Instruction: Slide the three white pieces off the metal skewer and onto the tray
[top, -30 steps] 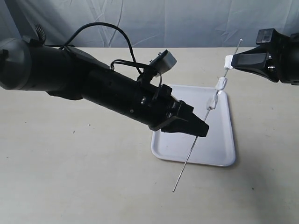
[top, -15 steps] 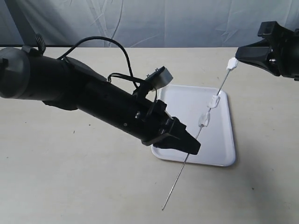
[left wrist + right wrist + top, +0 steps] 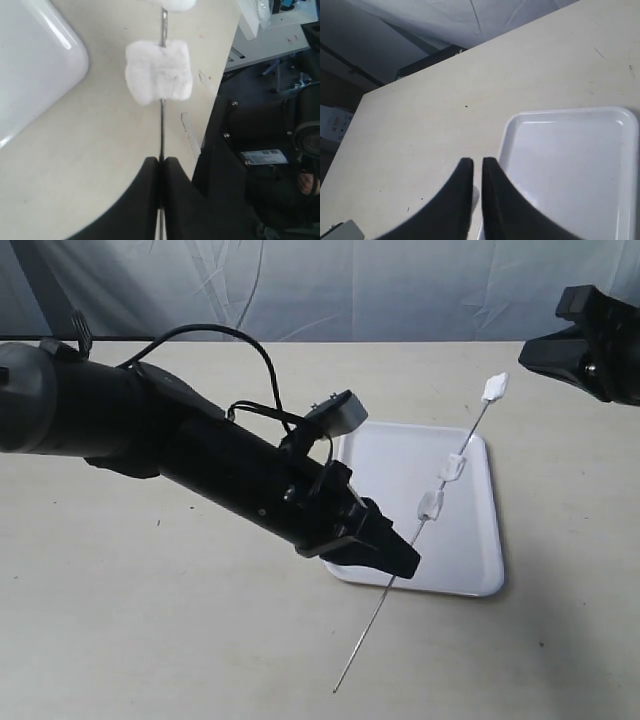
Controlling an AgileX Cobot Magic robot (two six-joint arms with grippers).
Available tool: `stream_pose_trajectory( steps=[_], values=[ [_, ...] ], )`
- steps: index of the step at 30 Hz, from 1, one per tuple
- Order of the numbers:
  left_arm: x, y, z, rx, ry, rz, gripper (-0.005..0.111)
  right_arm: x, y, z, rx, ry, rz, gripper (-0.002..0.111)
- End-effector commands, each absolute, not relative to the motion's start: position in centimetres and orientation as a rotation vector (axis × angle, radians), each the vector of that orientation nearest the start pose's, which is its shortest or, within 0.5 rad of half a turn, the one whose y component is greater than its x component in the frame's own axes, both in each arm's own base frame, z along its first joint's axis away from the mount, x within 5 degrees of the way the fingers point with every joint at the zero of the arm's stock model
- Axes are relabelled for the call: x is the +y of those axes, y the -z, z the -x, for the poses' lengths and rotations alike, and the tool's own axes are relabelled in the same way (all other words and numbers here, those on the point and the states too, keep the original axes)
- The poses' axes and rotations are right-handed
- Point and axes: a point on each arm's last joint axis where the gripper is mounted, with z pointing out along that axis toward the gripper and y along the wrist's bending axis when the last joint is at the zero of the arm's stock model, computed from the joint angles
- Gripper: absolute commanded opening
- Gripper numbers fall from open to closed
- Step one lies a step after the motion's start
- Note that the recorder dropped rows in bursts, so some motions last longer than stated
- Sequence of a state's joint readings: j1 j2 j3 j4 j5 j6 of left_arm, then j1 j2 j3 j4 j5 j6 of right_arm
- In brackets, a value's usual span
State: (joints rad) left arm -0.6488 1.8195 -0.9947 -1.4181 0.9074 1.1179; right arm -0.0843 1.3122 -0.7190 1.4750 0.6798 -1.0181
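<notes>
Fingers of the left gripper (image 3: 405,562) are pressed together on the metal skewer (image 3: 365,635), pinching the thin rod just beside the tray's near edge. From that grip the rod slants across the tray (image 3: 395,455). Its bare lower end hangs out past the near edge over the tabletop (image 3: 150,640), and its upper end rises beyond the tray's far right corner.

The three white pieces (image 3: 452,467) are all threaded on the rod above the grip, none of them lying in the tray. The lowest piece (image 3: 430,505) and the middle piece are seen against the tray's right half, close to each other. The top piece (image 3: 494,388) sits at the rod's upper tip, past the far right corner.

The right gripper (image 3: 528,353) hovers beyond that same corner, apart from the top piece. Its wrist view shows its fingers (image 3: 464,172) parted by a narrow slit with nothing between them.
</notes>
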Motion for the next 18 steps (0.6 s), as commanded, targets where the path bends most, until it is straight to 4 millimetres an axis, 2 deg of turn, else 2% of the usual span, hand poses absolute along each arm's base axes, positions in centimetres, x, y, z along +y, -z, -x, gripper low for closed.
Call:
stream_pose_trajectory(
  steps=[1,2,4,10,15,18],
  values=[
    [-26.0,-19.4,-23.0,2.395,1.384,-0.946,0.0,3.6,-26.5,-25.8,2.153,-0.933,-0.14,0.034],
    [-26.0,-19.4,-23.1,2.393,1.388,-0.936,0.0,3.7,-26.5,-25.7,2.156,-0.96,-0.134,0.041],
    [-26.1,-19.3,-23.1,2.395,1.359,-0.929,0.0,4.0,-26.5,-25.5,2.161,-0.989,-0.117,0.043],
    [-27.1,-19.1,-22.4,2.391,1.294,-0.954,0.0,5.0,-26.5,-25.2,2.18,-1.024,-0.056,0.026],
    [-27.7,-19.0,-22.1,2.381,1.251,-0.975,0.0,5.9,-26.1,-25.4,2.208,-1.013,-0.086,0.041],
    [-27.6,-19.0,-22.2,2.382,1.235,-0.978,0.0,5.8,-25.9,-25.4,2.221,-0.994,-0.071,0.042]
  ],
)
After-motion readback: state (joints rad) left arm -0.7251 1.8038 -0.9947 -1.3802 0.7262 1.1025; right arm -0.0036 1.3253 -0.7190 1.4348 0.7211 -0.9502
